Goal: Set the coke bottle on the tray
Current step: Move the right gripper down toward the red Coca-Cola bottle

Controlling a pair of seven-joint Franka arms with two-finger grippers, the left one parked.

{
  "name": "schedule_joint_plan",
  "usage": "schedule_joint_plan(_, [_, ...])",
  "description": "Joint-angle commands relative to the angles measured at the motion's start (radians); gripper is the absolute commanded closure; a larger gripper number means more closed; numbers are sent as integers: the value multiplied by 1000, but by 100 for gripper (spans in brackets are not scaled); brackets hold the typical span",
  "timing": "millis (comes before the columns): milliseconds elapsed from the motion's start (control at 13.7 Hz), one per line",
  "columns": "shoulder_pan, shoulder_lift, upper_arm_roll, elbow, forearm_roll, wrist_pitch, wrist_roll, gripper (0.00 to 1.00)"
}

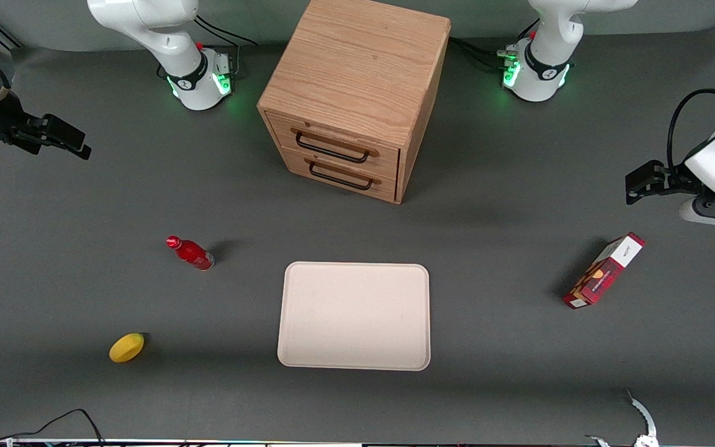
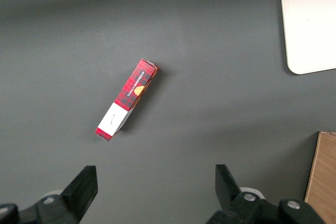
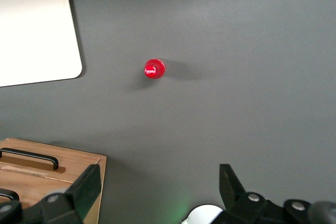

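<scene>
while the coke bottle (image 1: 190, 253) stands beside the tray (image 1: 355, 315), i hold my gripper (image 1: 62, 138) released, well apart.

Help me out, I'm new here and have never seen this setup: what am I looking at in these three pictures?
Two robot arms stand at a grey table. One picture looks down from the front; the others come from cameras on each wrist. On the table: a small red coke bottle, standing upright; a flat pale beige tray, nothing on it; a yellow lemon-like fruit; a red-and-white carton box; a wooden two-drawer cabinet. The working arm's tool hangs open above the table, holding nothing.
</scene>
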Motion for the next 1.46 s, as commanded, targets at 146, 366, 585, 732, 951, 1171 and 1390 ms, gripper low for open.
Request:
schedule_joint_plan(146, [3, 29, -11, 38, 16, -53, -2, 0])
schedule_joint_plan(366, [3, 99, -15, 6, 20, -11, -20, 0])
schedule_joint_plan(585, [7, 110, -14, -185, 26, 274, -24, 0])
schedule_joint_plan(732, [11, 140, -12, -264, 26, 405, -17, 0])
schedule_joint_plan(951, [14, 197, -3, -365, 26, 606, -5, 0])
schedule_joint_plan(1171, [17, 239, 24, -472, 26, 799, 32, 0])
schedule_joint_plan(1390, [17, 262, 29, -518, 26, 893, 36, 0])
